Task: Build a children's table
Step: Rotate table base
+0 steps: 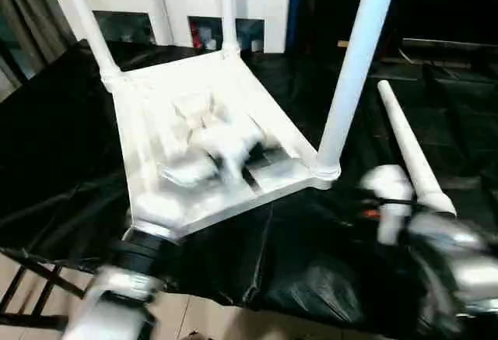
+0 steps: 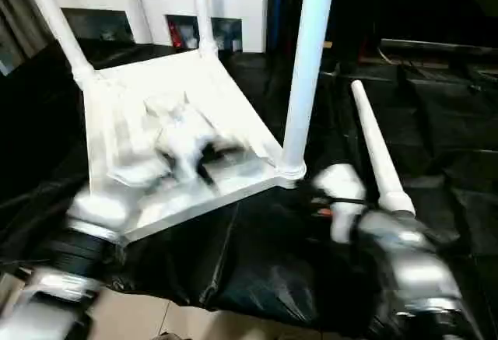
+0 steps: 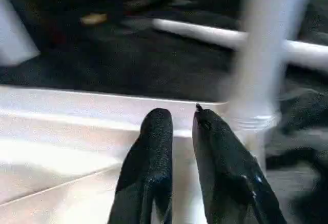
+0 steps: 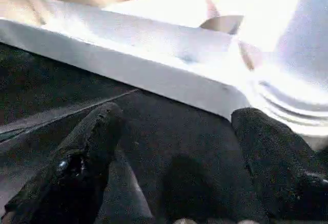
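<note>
From the left eye view, the white plastic rectangular tabletop (image 1: 210,145) lies upside down, ribbed underside up, on the black-covered work table (image 1: 62,161), with one rounded corner reaching toward the table's near edge. Three long white cylindrical legs stand upright in its corner sockets: the near right leg (image 1: 352,68), the far left leg (image 1: 89,25) and the far right leg (image 1: 226,9). A fourth loose white leg (image 1: 408,149) lies flat on the black cover to the right of the tabletop, apart from it. Behind the work table stands a white glass-door cabinet (image 1: 171,1). The left silver forearm (image 1: 117,301) reaches over the tabletop's near corner, and the right silver forearm (image 1: 443,254) lies just beside the near end of the loose leg. The right eye view gives the same layout. In the left wrist view, the left gripper (image 3: 183,119) hangs just over the tabletop's white rim, its two black fingers (image 3: 154,152) drawn near each other with a narrow gap and nothing between them; the upright near leg rises just beside it. In the right wrist view, the right gripper (image 4: 174,116) has its black fingers (image 4: 87,147) spread wide and holding nothing, above the black cover, close beside the tabletop's edge and the ringed socket of a leg.
</note>
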